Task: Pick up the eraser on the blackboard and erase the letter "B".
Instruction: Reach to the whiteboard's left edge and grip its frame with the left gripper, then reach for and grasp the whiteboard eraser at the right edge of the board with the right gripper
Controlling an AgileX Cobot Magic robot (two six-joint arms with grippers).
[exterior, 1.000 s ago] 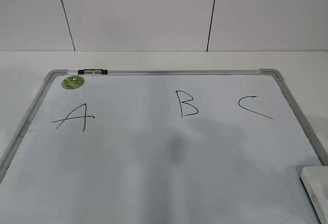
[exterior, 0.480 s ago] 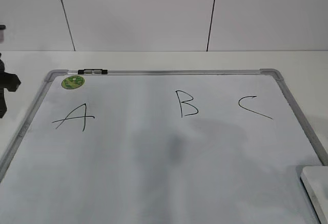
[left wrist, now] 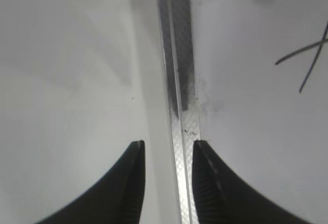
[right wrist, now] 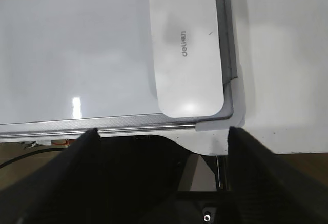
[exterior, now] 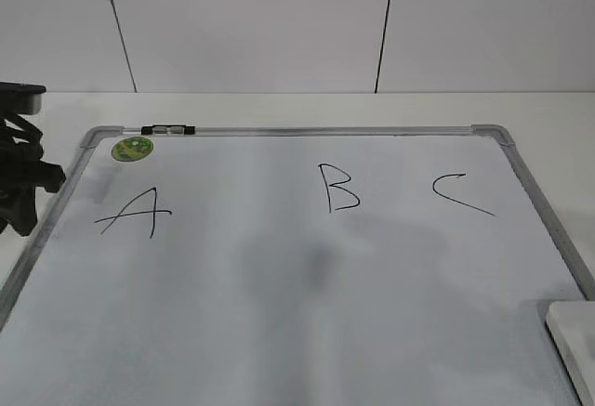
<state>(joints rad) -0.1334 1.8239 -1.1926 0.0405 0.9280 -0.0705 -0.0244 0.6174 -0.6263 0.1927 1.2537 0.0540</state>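
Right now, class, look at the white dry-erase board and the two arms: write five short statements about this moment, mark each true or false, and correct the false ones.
1. The white oblong plastic eraser lies in a corner of the grey-framed white dry-erase board. True.
2. The right pincer grips it. False: open, apart from it.
3. The thin black letter "B" is wiped off. False: intact.
4. The left pincer straddles the frame. True.
5. The round green sticker sits beside "C". False: above the black letter "A".

Smooth glossy plastic eraser [right wrist: 187, 49]
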